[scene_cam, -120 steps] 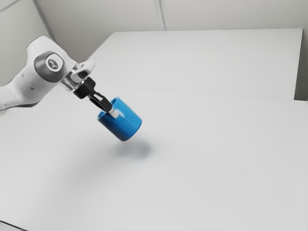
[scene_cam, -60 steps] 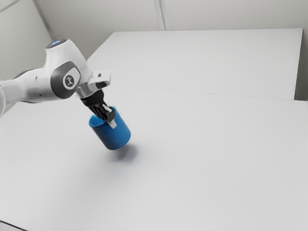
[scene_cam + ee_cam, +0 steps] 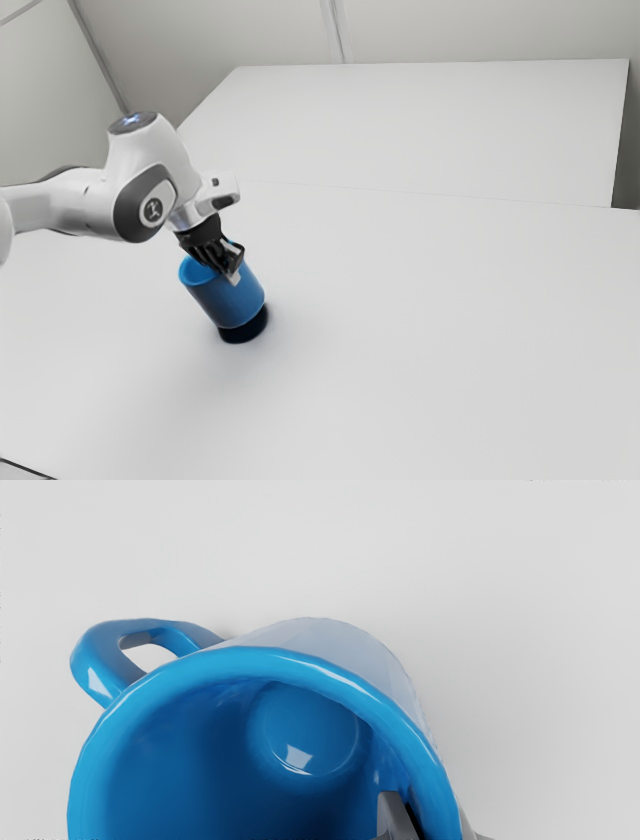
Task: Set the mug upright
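Exterior view: the mug point(image 3: 225, 298) is held aslant over the table point(image 3: 430, 350), mouth toward eleven o'clock, base toward five, a dark shadow point(image 3: 243, 328) close under it; whether they touch, I can't tell. I'd judge it gripped but not upright; levelling, seating its base and letting go are left. A dark line point(image 3: 28, 470) lies well apart, toward seven

Wrist view: the gripper point(image 3: 427, 820) is clamped on the mug's wall, one finger inside, one outside; calling that spot twelve, the handle point(image 3: 95, 665) sits near eight
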